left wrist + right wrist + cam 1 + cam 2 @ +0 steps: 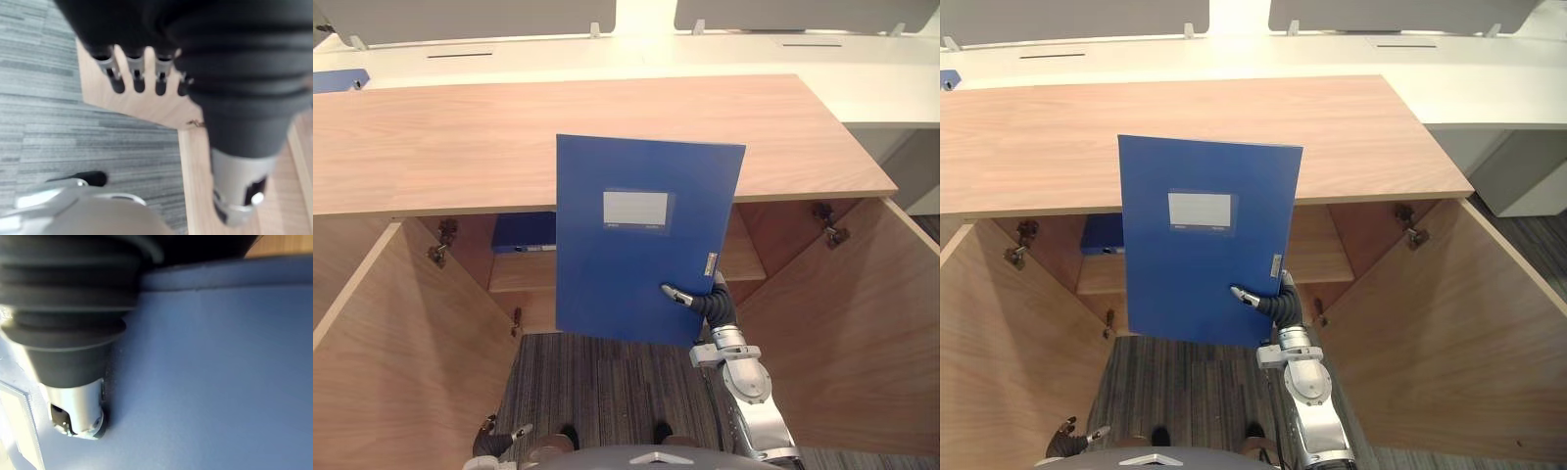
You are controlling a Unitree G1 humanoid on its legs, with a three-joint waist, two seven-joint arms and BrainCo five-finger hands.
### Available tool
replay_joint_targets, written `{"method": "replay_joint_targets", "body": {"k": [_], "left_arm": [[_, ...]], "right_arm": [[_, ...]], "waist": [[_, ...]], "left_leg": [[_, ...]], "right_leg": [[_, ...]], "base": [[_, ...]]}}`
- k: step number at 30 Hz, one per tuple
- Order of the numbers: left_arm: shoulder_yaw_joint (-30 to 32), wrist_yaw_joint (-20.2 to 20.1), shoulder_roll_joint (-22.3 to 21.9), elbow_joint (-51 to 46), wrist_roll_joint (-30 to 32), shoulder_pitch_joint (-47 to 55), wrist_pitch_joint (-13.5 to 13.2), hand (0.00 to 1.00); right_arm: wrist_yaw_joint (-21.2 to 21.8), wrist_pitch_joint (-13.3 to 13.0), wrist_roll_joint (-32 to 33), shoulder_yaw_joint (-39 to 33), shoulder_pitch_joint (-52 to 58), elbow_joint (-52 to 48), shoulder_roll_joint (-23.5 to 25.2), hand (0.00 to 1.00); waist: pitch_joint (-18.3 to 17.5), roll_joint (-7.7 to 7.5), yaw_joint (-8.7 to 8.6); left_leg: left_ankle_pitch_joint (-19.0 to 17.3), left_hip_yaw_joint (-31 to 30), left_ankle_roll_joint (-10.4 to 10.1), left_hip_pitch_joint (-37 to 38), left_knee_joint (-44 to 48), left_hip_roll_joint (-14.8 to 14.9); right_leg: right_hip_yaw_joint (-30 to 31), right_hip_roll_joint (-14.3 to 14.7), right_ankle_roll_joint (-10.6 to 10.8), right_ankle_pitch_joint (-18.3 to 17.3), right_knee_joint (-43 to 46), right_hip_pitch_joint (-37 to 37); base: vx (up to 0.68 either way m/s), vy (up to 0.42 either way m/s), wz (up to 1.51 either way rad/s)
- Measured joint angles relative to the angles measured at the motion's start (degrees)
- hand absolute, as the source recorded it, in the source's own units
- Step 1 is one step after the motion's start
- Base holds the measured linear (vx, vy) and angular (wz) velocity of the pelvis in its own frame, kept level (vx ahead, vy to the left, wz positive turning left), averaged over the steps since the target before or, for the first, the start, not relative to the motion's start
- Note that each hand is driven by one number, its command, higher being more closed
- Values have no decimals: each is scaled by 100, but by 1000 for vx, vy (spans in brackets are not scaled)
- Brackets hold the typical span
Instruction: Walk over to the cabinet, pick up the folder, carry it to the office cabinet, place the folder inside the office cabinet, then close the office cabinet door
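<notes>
A blue folder (636,255) with a pale label stands upright in the air before the open wooden cabinet (607,127). My right hand (710,304) is shut on the folder's lower right edge, with the thumb (674,293) pressed on the front cover and the fingers hidden behind. In the right wrist view the thumb (78,406) lies flat on the blue cover (220,362). My left hand (497,443) hangs low at my left side, holding nothing, its fingers (128,73) relaxed above the carpet and the left door's edge.
Both cabinet doors swing out towards me, the left door (401,343) and the right door (842,323). Another blue folder (524,233) lies on the inner shelf (524,272). White desks (862,78) stand behind the cabinet. Striped grey carpet (597,382) lies between the doors.
</notes>
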Motion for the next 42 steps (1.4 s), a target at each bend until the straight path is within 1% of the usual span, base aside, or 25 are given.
{"method": "replay_joint_targets", "body": {"k": [4,7,8,10,12,13,15,16,17,19,22,24,26,28,30,33,36,37,39,40,42], "left_arm": [[-27,-58,4,8,114,12,0,0],[-55,-58,14,51,122,12,0,0],[-63,-58,16,61,140,9,0,0],[-112,-53,25,62,231,-10,-1,0],[-196,-38,34,66,233,-172,-1,0],[-210,-31,39,66,232,-240,-1,0],[-239,71,89,59,228,-549,-19,0],[-253,84,102,58,224,-624,-19,0],[-272,109,129,56,215,-727,-22,0],[-275,151,129,45,210,-803,-26,0],[-277,247,139,-68,157,-865,-60,0],[-286,285,121,-92,156,-946,-59,0],[-282,337,100,-355,106,-1000,-62,0],[-280,337,109,-608,91,-1084,-66,0],[-278,341,97,-867,41,-1129,-69,0],[-254,343,100,-1216,-22,-1229,-110,0],[-225,322,66,-1483,-145,-1361,-133,0],[-211,319,53,-1534,-179,-1375,-131,0],[-182,305,41,-1641,-243,-1419,-136,0],[-170,297,40,-1643,-252,-1426,-135,0],[-168,284,34,-1643,-346,-1464,-134,0]], "right_arm": [[7,-2,-149,70,-7,-7,-67,100],[8,-4,-333,290,-23,-8,-180,100],[10,-6,-399,454,-41,-8,-311,100],[7,-6,-569,678,-133,-25,-462,100],[6,-15,-803,942,-495,-52,-687,100],[5,-17,-838,964,-614,-52,-721,100],[-41,-57,-1019,1101,-1176,-52,-892,100],[-58,-67,-1060,1140,-1323,-52,-934,100],[-109,-81,-1204,1182,-1523,-53,-1000,100],[-230,-83,-1382,1334,-1728,-54,-1157,100],[-353,-82,-1692,1479,-1837,-245,-1364,100],[-488,-81,-1849,1540,-1916,-286,-1432,100],[-562,-66,-1960,1522,-2105,-287,-1450,100],[-681,-45,-2023,1510,-2280,-304,-1491,100],[-733,46,-2024,1447,-2328,-449,-1491,100],[-731,65,-1766,1229,-2500,-489,-1476,100],[-712,117,-891,887,-2752,-481,-1482,100],[-712,119,-729,816,-2813,-463,-1482,100],[-712,130,-161,578,-2977,-383,-1470,100],[-710,130,-1,546,-3016,-350,-1477,100],[-713,131,530,374,-3166,-141,-1464,100]], "waist": [[-10,10,32],[-20,22,29],[-14,35,29],[-2,61,16],[259,155,11],[357,188,9],[706,271,-32],[814,294,-35],[945,335,-32],[1094,384,-22],[1257,462,-17],[1322,460,-14],[1426,456,2],[1546,460,39],[1578,459,106],[1693,461,141],[1862,452,254],[1896,451,261],[2007,450,288],[2008,449,294],[2015,445,316]], "left_leg": [[6,-115,-10,178,2,19],[29,-166,-27,184,3,23],[31,-187,-28,97,29,27],[-15,-227,-25,-164,243,45],[-195,-285,-25,-678,913,118],[-246,-319,-27,-833,1115,133],[-439,-379,-26,-1594,1909,176],[-497,-384,-30,-1774,2088,194],[-606,-384,-39,-2113,2415,220],[-705,-370,-44,-2492,2705,247],[-705,-308,-45,-3163,3018,347],[-711,-218,-52,-3506,3227,399],[-837,-219,-56,-3943,3613,447],[-926,-207,-78,-4266,3920,502],[-1018,-201,-60,-4621,4192,541],[-1015,-230,-52,-5108,4528,569],[-1029,-219,-62,-5509,4724,600],[-1031,-224,-63,-5581,4753,608],[-1049,-233,-78,-5788,4861,623],[-1051,-235,-81,-5846,4879,632],[-1065,-235,-105,-6008,4933,652]], "right_leg": [[-113,28,-16,10,-88,287],[-146,36,-25,16,-89,313],[-156,36,-27,11,-57,275],[-160,28,-104,-106,156,49],[-160,29,-106,-231,742,-398],[-159,28,-120,-290,941,-545],[-140,-29,-149,-598,1899,-1364],[-125,-39,-160,-672,2130,-1561],[-91,-62,-168,-818,2475,-1933],[-12,-77,-162,-941,2828,-2360],[45,-79,-168,-950,3171,-3064],[58,-121,-200,-990,3445,-3455],[94,-155,-223,-1115,3856,-3914],[146,-164,-204,-1190,4174,-4252],[172,-178,-239,-1280,4471,-4618],[163,-210,-271,-1404,4860,-5073],[182,-230,-298,-1491,5139,-5500],[179,-229,-308,-1505,5175,-5571],[193,-232,-329,-1565,5336,-5798],[191,-229,-334,-1569,5358,-5864],[195,-225,-356,-1584,5447,-6045]], "base": [[-19,-23,14],[-62,-23,8],[-127,-24,8],[-137,-17,9],[-111,-6,12],[-211,-4,18],[-291,1,16],[-301,2,6],[-306,1,-2],[-251,2,-9],[-151,-7,-8],[-82,-13,-5],[-68,-3,-5],[-61,-15,-4],[-42,-19,-1],[-20,-26,12],[-39,-42,6],[-49,-45,0],[-45,-56,3],[-35,-62,-1],[-22,-67,-1]]}}
